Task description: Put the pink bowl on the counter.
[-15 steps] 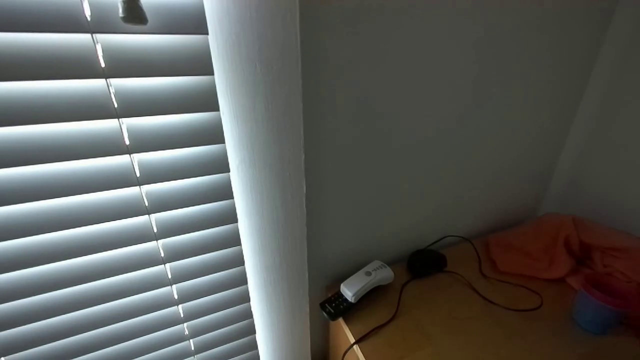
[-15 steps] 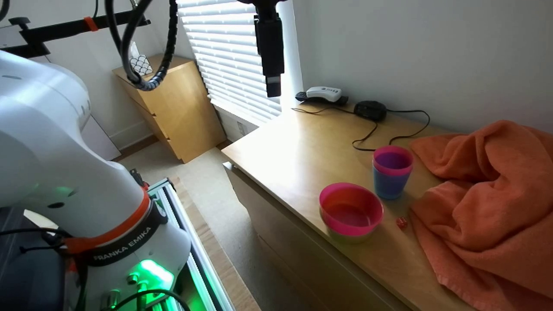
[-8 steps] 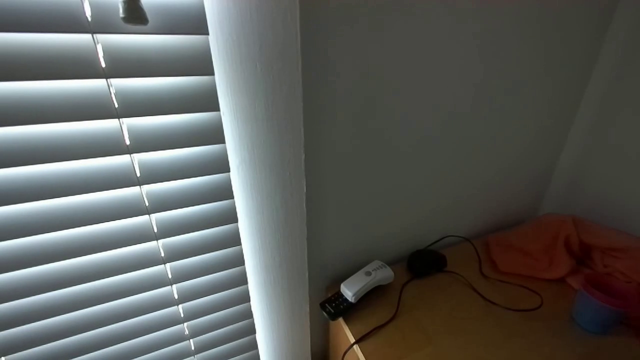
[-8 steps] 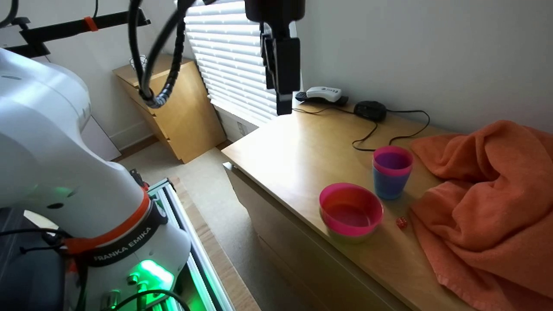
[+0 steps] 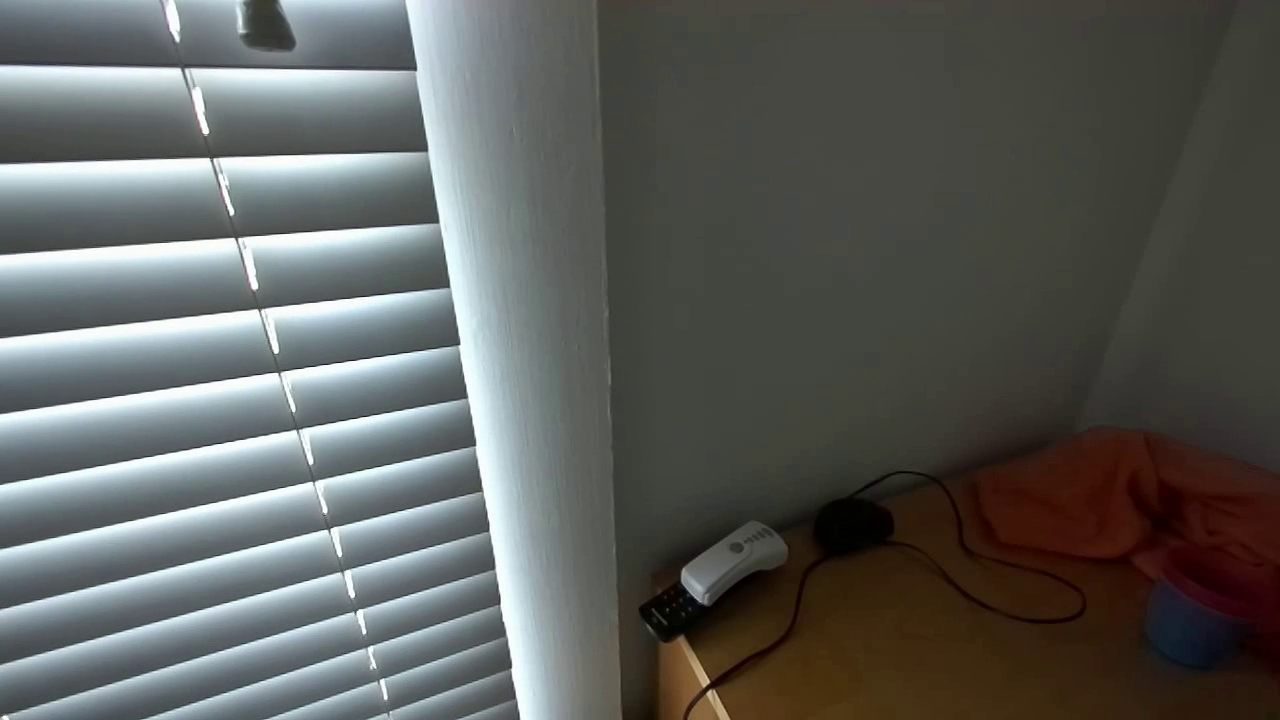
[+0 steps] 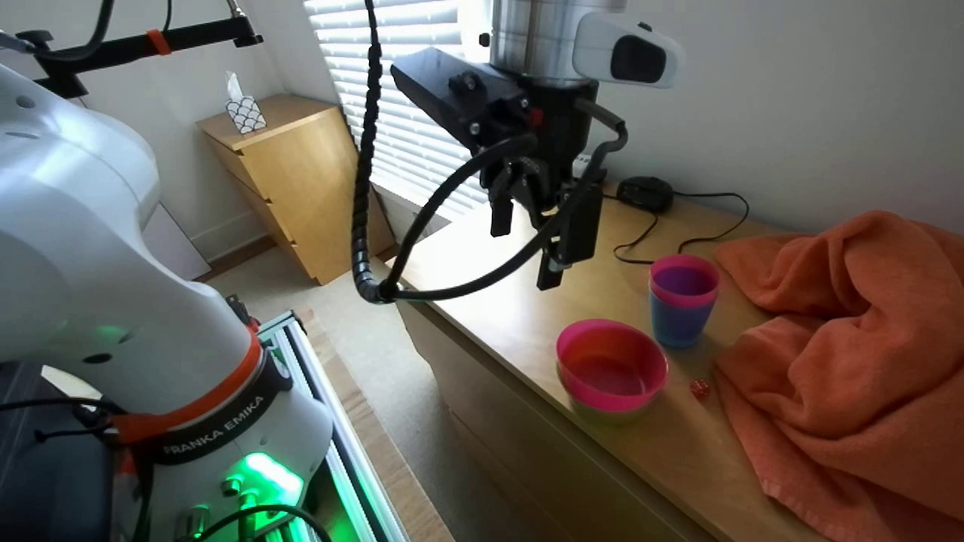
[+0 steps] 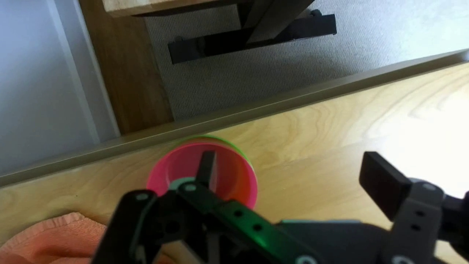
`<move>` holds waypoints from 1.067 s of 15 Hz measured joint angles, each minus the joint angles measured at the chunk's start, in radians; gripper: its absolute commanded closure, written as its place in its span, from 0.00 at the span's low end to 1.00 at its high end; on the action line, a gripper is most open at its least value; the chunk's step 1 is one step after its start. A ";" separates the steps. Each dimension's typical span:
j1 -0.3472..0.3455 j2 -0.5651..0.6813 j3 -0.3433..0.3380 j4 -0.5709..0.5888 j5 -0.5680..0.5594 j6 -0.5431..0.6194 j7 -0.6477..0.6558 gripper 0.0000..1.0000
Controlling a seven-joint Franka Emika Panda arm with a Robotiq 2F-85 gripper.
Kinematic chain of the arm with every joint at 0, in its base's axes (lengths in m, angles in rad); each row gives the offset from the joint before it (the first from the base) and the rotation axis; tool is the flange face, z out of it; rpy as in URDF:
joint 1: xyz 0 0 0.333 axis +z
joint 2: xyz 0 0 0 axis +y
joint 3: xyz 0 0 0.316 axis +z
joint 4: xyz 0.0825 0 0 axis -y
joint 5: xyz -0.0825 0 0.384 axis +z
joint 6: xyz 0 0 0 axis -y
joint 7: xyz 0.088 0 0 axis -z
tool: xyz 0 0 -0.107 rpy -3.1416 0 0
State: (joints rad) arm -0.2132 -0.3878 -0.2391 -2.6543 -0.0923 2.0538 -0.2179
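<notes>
The pink bowl [image 6: 611,369] stands upright on the wooden counter [image 6: 520,324], near its front edge, in an exterior view. A green rim [image 7: 234,146] shows just beneath it in the wrist view, so it seems nested in a green bowl. My gripper [image 6: 526,247] hangs in the air above the counter, up and to the left of the bowl in that exterior view. In the wrist view the gripper [image 7: 295,172] is open with nothing between its fingers. One finger overlaps the pink bowl [image 7: 236,176] in that view, and the gripper body hides part of the bowl.
A pink cup nested in a blue cup [image 6: 681,320] stands beside the bowl. A red die [image 6: 700,388] and an orange towel [image 6: 866,339] lie to the right. A black device [image 5: 853,525] with a cord and remotes [image 5: 735,560] lie at the wall.
My gripper has come down from the top of an exterior view and moved right, closer to the bowl, and the wrist has turned. The bowl, cups and towel have not moved.
</notes>
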 measured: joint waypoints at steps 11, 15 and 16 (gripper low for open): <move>0.005 0.183 -0.025 0.018 0.063 0.117 -0.108 0.00; 0.005 0.298 -0.033 0.055 0.132 0.178 -0.227 0.00; 0.005 0.323 -0.032 0.067 0.151 0.183 -0.254 0.00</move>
State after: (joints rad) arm -0.2077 -0.0643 -0.2715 -2.5873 0.0589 2.2363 -0.4716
